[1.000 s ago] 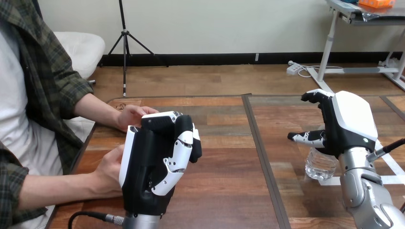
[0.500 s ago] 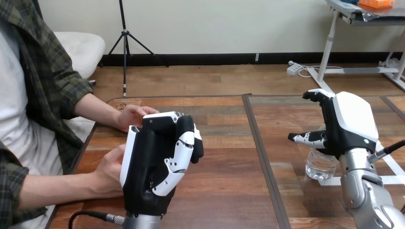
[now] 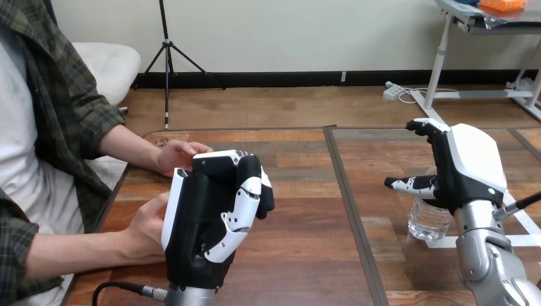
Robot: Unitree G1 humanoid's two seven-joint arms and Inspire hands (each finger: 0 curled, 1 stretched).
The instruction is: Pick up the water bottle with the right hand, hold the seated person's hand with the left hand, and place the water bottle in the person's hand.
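A clear water bottle [image 3: 427, 220] stands on the table at the right, its top hidden behind my right hand [image 3: 469, 169]. That hand is beside the bottle, open, thumb stretched left and fingers bent above, not closed on it. My left hand [image 3: 199, 223] stands upright at the lower centre-left with its fingers curled and nothing seen inside them. The person's hand [image 3: 145, 223] lies against its left side, touching it; I see no finger of mine round it. The person's other hand [image 3: 176, 155] is raised at the top of my left hand, farther back.
White tape marks [image 3: 524, 220] lie on the table by the bottle. A dark seam [image 3: 348, 191] runs down the table's middle. A black cable [image 3: 121, 289] loops at the lower left near the table's front edge.
Both my hands have crept very slightly to the right. Nothing was taken hold of or let go.
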